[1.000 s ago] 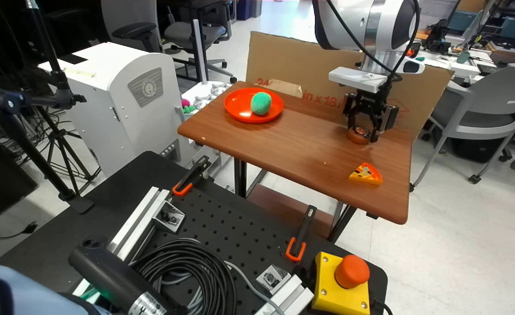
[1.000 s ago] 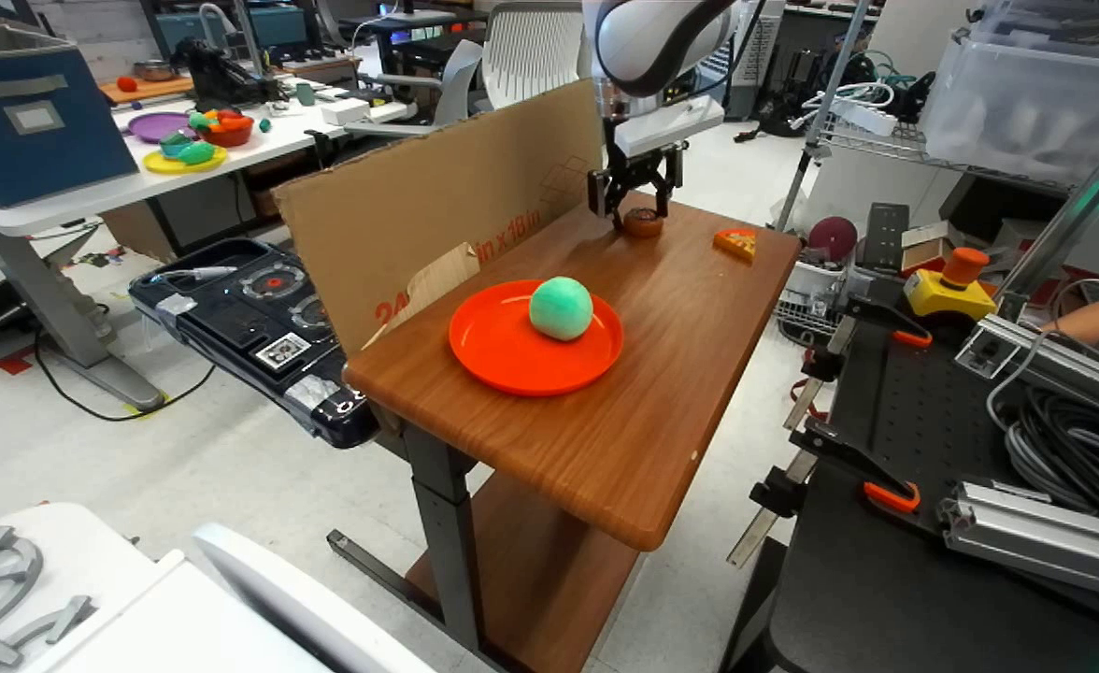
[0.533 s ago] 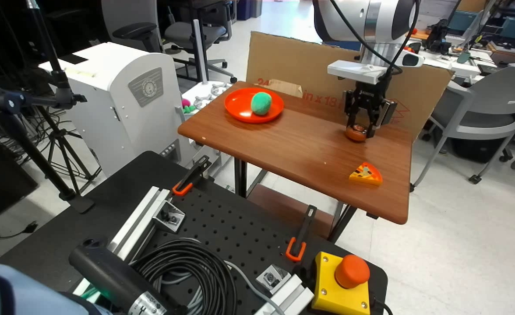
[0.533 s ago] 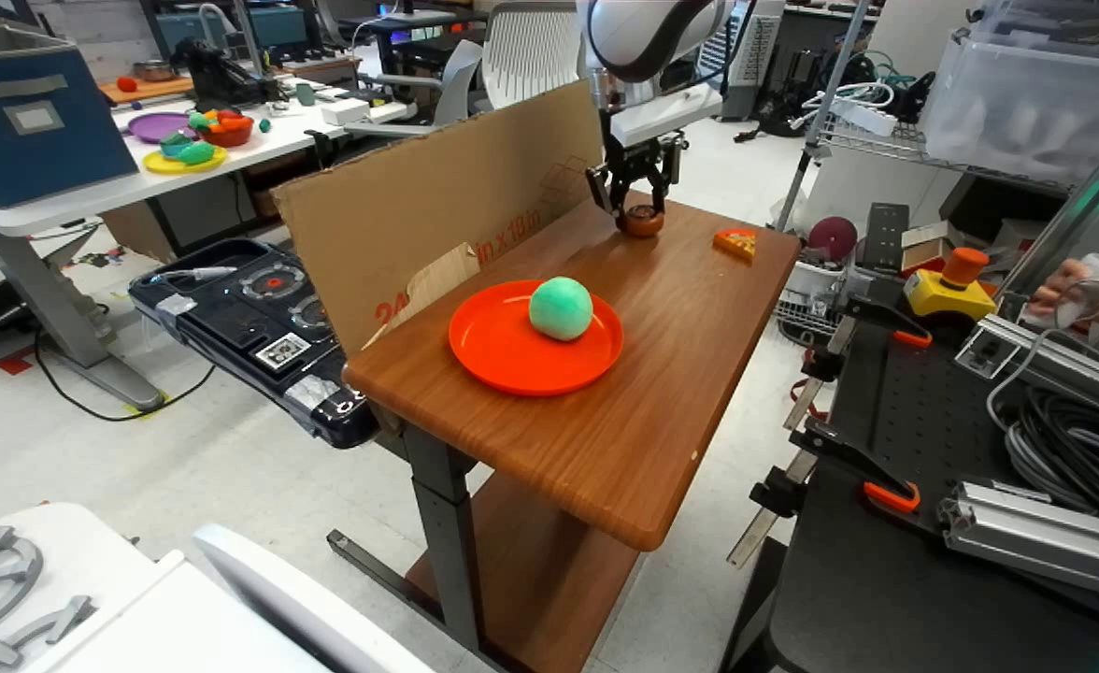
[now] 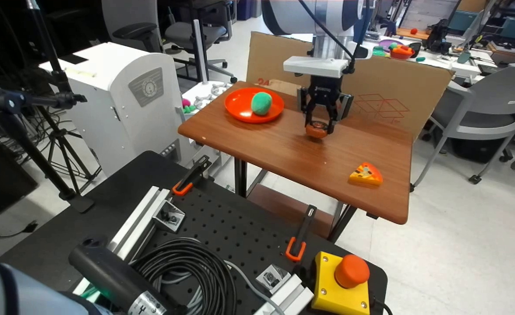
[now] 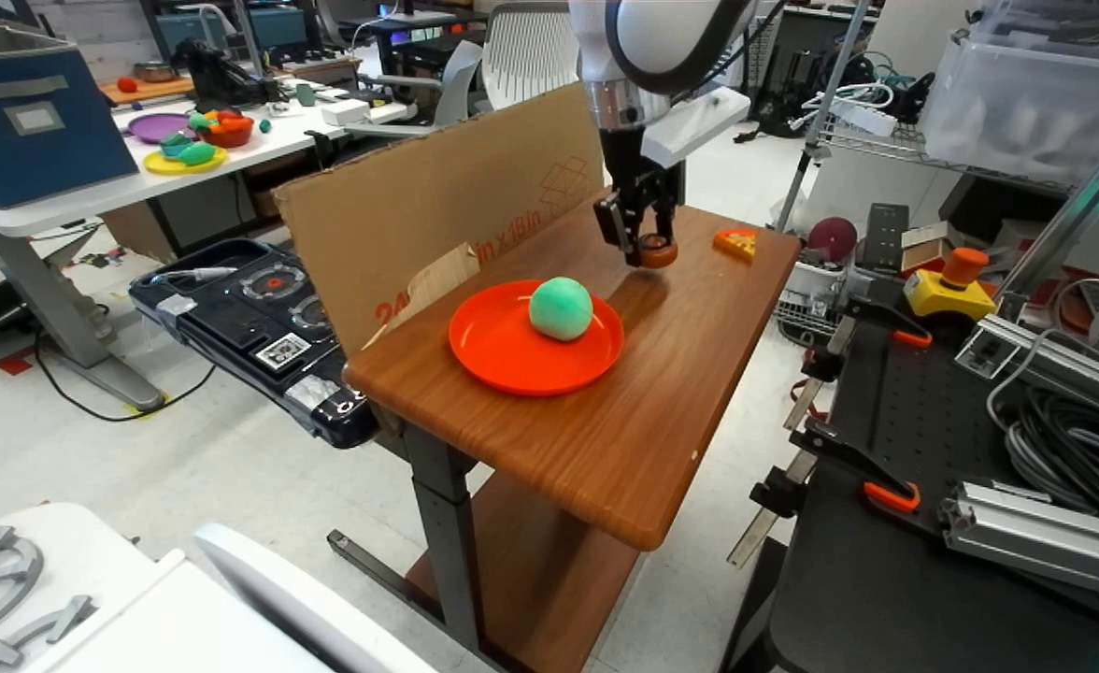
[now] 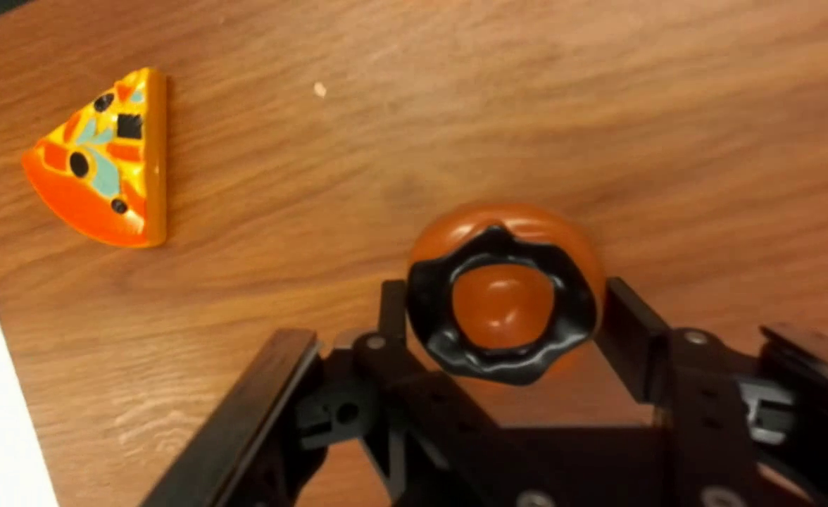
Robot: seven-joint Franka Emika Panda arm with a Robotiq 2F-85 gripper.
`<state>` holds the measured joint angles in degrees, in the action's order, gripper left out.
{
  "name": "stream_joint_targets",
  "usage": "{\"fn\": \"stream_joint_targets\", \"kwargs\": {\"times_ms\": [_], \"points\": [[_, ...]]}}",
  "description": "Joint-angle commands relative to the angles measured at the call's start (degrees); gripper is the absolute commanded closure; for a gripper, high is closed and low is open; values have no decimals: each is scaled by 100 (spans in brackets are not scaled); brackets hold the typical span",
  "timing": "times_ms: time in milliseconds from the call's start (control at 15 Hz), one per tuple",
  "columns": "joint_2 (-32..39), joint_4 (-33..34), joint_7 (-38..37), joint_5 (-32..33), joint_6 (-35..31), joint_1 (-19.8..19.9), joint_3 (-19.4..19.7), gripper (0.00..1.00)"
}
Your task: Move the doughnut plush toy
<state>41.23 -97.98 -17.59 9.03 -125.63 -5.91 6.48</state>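
**Above the brown table (image 5: 279, 140), the gripper (image 7: 509, 317) grasps the doughnut plush toy (image 7: 503, 303)**

Jaws parted by just the toy's breadth, pads (image 7: 393, 310) touching opposite sides, hold it clear of the table. Only the exterior views show the orange plate (image 6: 507, 355) bearing a green ball (image 6: 561, 308). A pizza-slice toy (image 7: 108, 165) lies well apart on the table. The doughnut is round, smooth and orange-brown; only the wrist view makes plain its glossy black icing (image 7: 574, 303), a wavy-edged ring.
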Motion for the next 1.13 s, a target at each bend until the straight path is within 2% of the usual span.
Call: {"fn": "stream_joint_targets", "kwargs": {"times_ms": [0,267,333,400,467,600,667,1067], "points": [[-511,-1441,-46,486,-944,-273,51,58],[-762,-2003,-224,730,-1606,-397,109,58],[-837,-2108,-186,684,-1638,-377,78,8],[-954,-2231,-224,635,-1581,-382,74,7],[-1076,-2353,-233,548,-1490,-362,47,1],[-1367,-2584,-391,534,-1192,-401,88,0],[-933,-2124,-280,567,-1309,-333,55,0],[-948,-2158,-291,567,-1299,-332,55,0]]}}
